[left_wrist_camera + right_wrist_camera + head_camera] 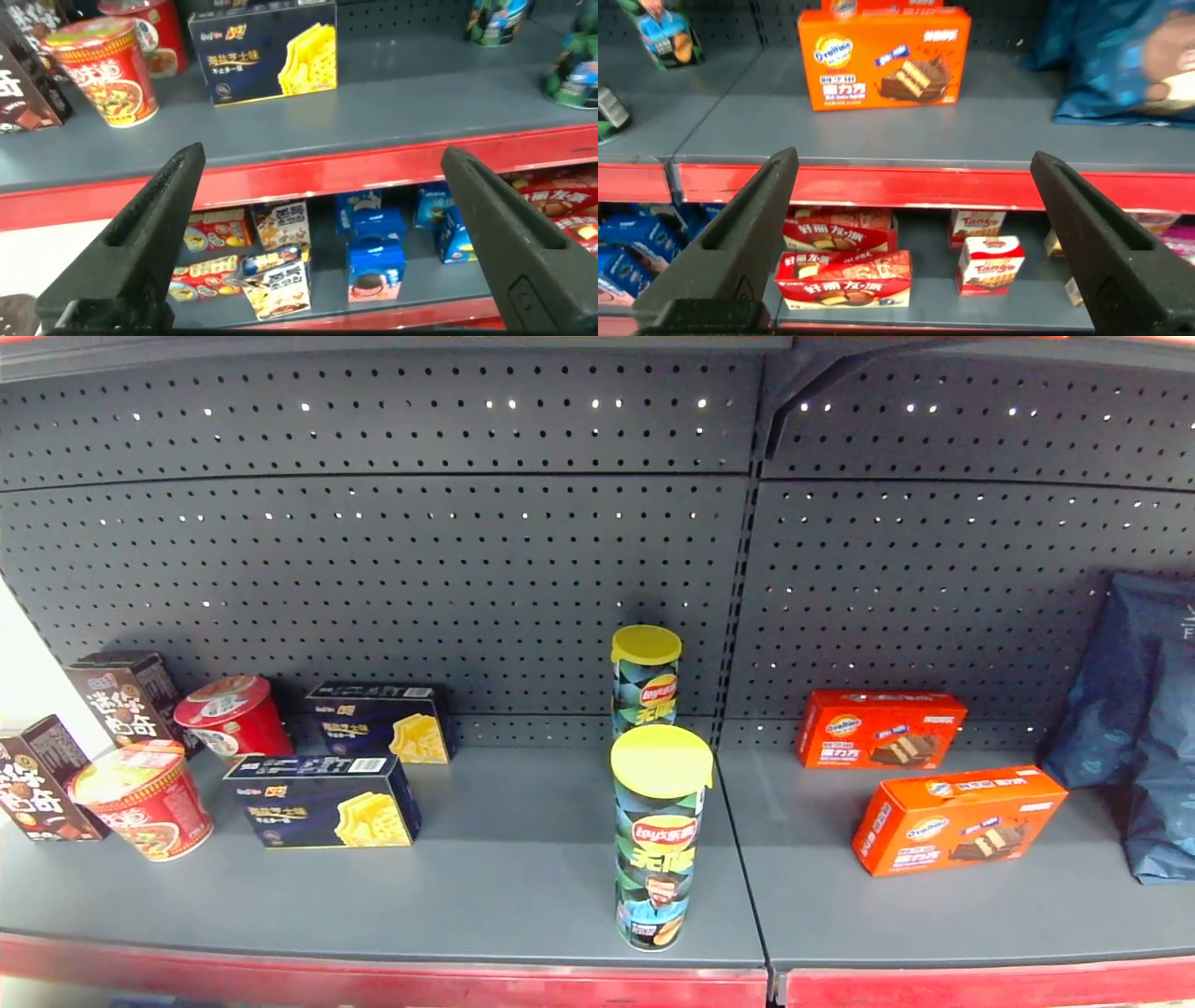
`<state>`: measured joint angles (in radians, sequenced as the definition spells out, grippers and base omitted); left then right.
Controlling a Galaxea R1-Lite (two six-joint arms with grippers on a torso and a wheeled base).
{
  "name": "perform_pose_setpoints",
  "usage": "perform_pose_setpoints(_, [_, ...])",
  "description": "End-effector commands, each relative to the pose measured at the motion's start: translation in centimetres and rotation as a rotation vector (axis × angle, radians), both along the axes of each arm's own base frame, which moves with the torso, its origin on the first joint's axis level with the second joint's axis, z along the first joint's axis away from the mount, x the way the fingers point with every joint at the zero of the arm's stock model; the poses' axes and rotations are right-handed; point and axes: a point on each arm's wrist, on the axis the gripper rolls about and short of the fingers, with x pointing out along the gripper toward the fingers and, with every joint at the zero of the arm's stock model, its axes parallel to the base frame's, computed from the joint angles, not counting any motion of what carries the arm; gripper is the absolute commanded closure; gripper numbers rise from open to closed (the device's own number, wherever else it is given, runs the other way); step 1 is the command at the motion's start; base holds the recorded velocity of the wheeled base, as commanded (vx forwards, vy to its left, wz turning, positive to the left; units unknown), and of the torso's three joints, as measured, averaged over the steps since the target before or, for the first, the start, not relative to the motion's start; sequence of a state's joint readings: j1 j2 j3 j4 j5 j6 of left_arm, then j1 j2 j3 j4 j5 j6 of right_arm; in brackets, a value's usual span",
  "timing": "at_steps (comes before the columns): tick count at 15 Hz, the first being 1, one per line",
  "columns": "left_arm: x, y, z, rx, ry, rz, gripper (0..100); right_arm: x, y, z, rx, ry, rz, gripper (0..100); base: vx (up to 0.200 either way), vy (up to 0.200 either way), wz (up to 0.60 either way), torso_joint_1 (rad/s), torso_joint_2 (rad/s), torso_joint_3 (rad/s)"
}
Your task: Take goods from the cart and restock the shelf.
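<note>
- Grey perforated back panel point(373, 569) rises behind the shelf point(523, 877), a flat grey board with a red front edge.
- Near the middle of the board, the front chip can point(658, 840) stands upright under a yellow lid. The rear chip can point(645, 681) stands directly behind it, close to the panel.
- Toward the robot's right lie the front orange box point(957, 819) and the rear orange box point(879, 728), apart from each other, with dark blue bags point(1144, 709) at the far right.
- Toward the robot's left sit the front navy box point(322, 801) and the rear navy box point(381, 721).
- Farther left are the front noodle cup point(145, 800), the red noodle cup point(233, 717) and two brown boxes point(126, 695).
- Left end effector point(322, 159) hangs before the red edge, fingers spread wide and holding nothing.
- Right end effector point(915, 159) is likewise spread and empty, facing the front orange box.
- Below, the lower shelf point(934, 280) carries red cake boxes point(842, 266) and other small packs.
</note>
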<state>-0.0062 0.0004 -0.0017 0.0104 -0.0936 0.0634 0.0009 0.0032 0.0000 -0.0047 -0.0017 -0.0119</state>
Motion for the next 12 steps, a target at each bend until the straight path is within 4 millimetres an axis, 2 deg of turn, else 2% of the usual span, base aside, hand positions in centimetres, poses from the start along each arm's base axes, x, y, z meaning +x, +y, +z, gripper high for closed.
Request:
perform_pose_setpoints(1, [-0.01, 0.00, 0.03, 0.001, -0.002, 0.000, 0, 0.01, 0.00, 0.00, 0.000, 0.001, 0.001, 0, 0.000, 0.000, 0.00, 0.000, 0.00, 0.000])
perform_pose_setpoints(2, [0.00, 0.00, -0.01, -0.001, 0.000, 0.000, 0, 0.02, 0.00, 0.01, 0.000, 0.003, 0.001, 0, 0.000, 0.000, 0.00, 0.000, 0.00, 0.000])
perform_pose_setpoints(4, [0.00, 0.00, -0.01, -0.002, 0.000, 0.002, 0, 0.02, 0.00, 0.01, -0.002, 0.003, 0.002, 0, 0.000, 0.000, -0.60, 0.005, 0.00, 0.002])
perform_pose_setpoints(12, [0.00, 0.00, -0.01, -0.002, 0.000, 0.000, 0, 0.02, 0.00, 0.01, 0.000, 0.003, 0.002, 0, 0.000, 0.000, 0.00, 0.000, 0.00, 0.000])
